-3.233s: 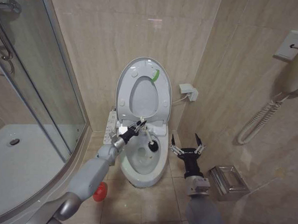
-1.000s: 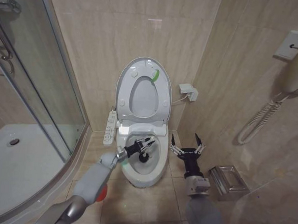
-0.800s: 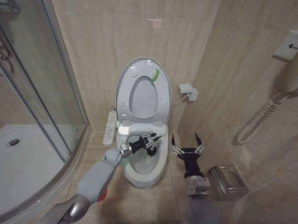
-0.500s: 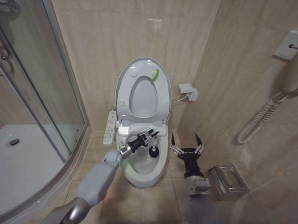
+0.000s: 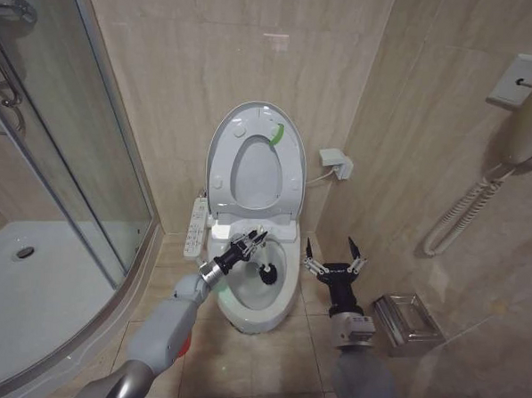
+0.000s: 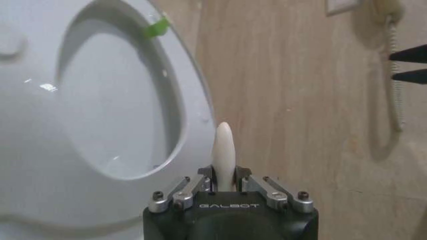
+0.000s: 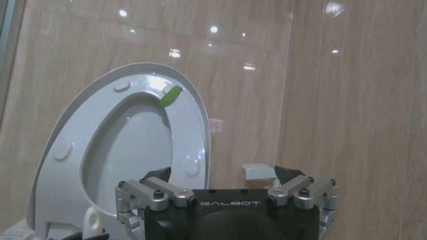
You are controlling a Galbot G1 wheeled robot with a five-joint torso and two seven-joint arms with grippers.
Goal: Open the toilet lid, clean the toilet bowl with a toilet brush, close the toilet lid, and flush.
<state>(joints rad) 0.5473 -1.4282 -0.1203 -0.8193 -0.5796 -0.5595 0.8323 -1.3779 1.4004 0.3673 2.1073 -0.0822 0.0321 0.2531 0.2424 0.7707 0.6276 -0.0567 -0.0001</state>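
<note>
The left pincer, closed on the thin white toilet brush, scrubs inside the white ceramic toilet bowl; a loose grip could drop it, while the right pincer waits spread open.

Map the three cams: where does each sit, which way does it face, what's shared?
Head: high, looking down at the white ceramic toilet bowl; both arms show, left end effector over the bowl.
Left wrist: behind the left end effector, shut on the thin white toilet brush handle, facing the wall.
Right wrist: behind the open right end effector, facing the wall.
Shared: the raised glossy white toilet lid.
</note>
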